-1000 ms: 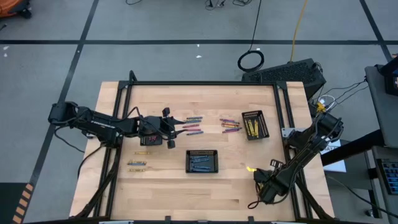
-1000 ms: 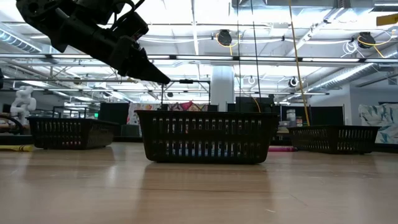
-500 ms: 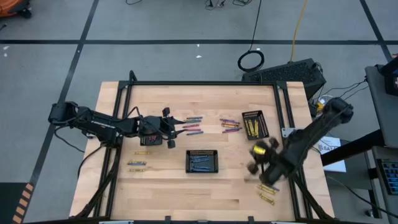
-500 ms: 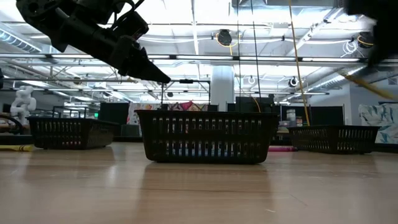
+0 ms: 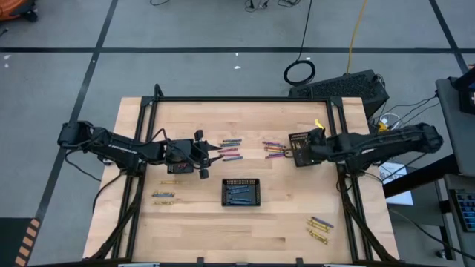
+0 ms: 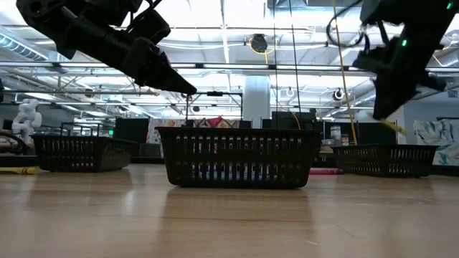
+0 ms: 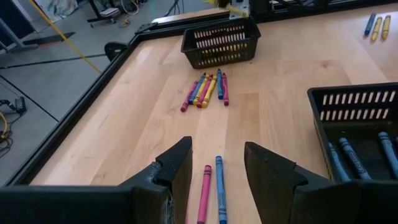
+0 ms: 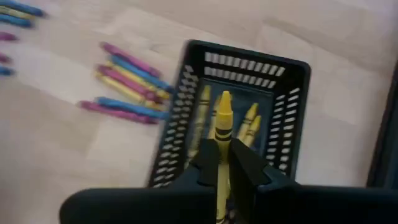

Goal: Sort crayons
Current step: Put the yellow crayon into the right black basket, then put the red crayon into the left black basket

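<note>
Currently the right gripper [image 8: 222,167] pinches a yellow crayon [image 8: 222,134] above the yellow-filled tray [image 8: 292,134], centre frame, evidently for release there. The left gripper [image 7: 216,169], fingers spread, waits over loose crayons [image 7: 211,190] at lower centre.

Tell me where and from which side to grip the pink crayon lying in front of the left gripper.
Grip the pink crayon around its mid-length, coming straight down from above. It lies flat on the table along the left gripper's own line, so the open fingers already straddle its thin sides. A blue crayon lies parallel and close, so probably shift slightly to keep one finger between the two.
</note>
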### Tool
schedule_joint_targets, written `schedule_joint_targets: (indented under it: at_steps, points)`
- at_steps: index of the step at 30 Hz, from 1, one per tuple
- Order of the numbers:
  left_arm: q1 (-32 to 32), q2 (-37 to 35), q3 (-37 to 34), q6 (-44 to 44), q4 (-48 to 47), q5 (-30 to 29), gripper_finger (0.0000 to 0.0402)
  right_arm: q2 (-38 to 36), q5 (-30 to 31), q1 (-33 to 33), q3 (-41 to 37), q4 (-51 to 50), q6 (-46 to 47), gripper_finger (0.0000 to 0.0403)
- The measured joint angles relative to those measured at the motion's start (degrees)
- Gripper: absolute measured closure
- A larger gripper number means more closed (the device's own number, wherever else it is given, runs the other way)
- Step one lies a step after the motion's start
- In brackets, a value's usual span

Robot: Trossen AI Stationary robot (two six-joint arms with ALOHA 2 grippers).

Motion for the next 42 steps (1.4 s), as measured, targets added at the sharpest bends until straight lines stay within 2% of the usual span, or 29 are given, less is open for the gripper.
schedule_joint_targets:
  at_steps: [3, 6, 12, 20, 25, 29, 34, 38, 42]
  points:
    - [0.0, 0.0, 0.0, 0.0, 0.0, 0.0, 0.0251, 1.0, -3.2, -4.6, -3.8, 6.5, -3.1, 0.0402]
    - [0.0, 0.0, 0.0, 0.0, 0.0, -0.1, 0.0251, 2.3, -3.3, -8.1, -6.0, 10.8, -5.4, 0.0402]
    - [0.0, 0.0, 0.0, 0.0, 0.0, -0.1, 0.0251, 5.5, -4.8, -12.9, -6.4, 11.9, -8.3, 0.0392]
    - [0.0, 0.0, 0.0, -0.1, 0.0, -0.1, 0.0251, 6.7, -7.9, -15.8, -6.2, 13.4, -17.9, 0.0324]
    - [0.0, 0.0, 0.0, -0.1, 0.0, -0.1, 0.0251, 4.8, -7.8, -15.7, -1.5, 13.6, -22.4, 0.029]
    - [0.0, 0.0, 0.0, -0.8, 0.4, -0.2, 0.0251, 4.6, -7.0, -12.9, 4.7, 16.7, -27.3, 0.0291]
    - [-0.5, 0.0, 0.0, -1.5, 4.0, -0.3, 0.0251, 5.2, -3.2, -3.4, 6.2, 33.8, -38.5, 0.031]
    - [-3.0, 0.0, 0.0, -1.5, 8.8, -0.4, 0.0251, 8.7, 1.1, 4.0, 6.2, 42.6, -44.9, 0.0325]
    - [-6.2, 0.0, 0.0, -1.5, 12.7, 0.1, 0.0251, 14.6, 3.2, 7.9, 6.1, 45.4, -46.2, 0.0334]
